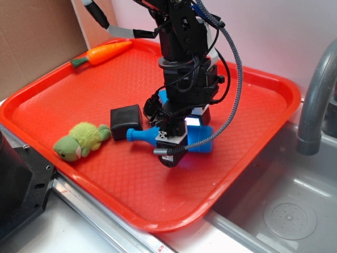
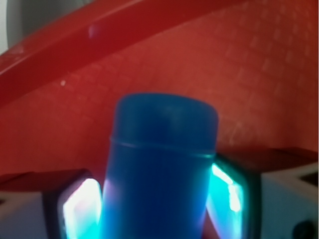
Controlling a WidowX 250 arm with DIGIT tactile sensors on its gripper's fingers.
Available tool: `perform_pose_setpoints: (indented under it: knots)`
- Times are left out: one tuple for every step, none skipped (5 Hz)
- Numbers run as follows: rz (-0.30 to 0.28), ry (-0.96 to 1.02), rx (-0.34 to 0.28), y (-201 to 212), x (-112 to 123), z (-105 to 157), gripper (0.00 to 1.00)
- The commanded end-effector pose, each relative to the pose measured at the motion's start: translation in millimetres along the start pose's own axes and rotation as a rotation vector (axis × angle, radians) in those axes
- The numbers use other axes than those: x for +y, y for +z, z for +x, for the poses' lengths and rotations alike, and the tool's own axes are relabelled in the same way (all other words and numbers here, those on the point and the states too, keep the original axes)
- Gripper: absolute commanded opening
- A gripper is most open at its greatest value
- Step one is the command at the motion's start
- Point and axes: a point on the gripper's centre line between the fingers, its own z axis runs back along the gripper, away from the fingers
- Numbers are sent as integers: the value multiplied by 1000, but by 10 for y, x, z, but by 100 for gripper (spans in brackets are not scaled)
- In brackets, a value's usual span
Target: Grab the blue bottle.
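Kitchen-style sink setup: grey faucet (image 1: 316,100), steel basin (image 1: 284,211) with drain, red tray (image 1: 63,95) alongside.

Red plastic tray (image 1: 79,100), textured floor, set beside a grey sink basin (image 1: 284,211). Orange toy carrot (image 1: 102,52) at 11 o'clock on the tray. Green plush toy (image 1: 79,141) at 8 o'clock. Black cube (image 1: 125,121) near centre. Grey faucet (image 1: 316,100) at 3 o'clock.

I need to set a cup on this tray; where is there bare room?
Free: the red tray between the carrot and the plush toy, and its near corner. Crowded: mid-tray, where the gripper, blue bottle and black block cluster.
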Motion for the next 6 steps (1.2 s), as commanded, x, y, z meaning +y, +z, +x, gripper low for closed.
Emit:
perform_pose_setpoints:
  knots:
    - [23, 335, -192, 438, -837, -261, 0]
    - [9, 563, -325, 866, -1261, -716, 0]
    - [50, 790, -437, 1142, -1334, -1120, 0]
    - [40, 1047, -456, 1268, -1182, -1176, 0]
    - [-43, 1329, -408, 1349, -819, -1236, 0]
    - [-58, 1359, -383, 1329, -668, -1252, 0]
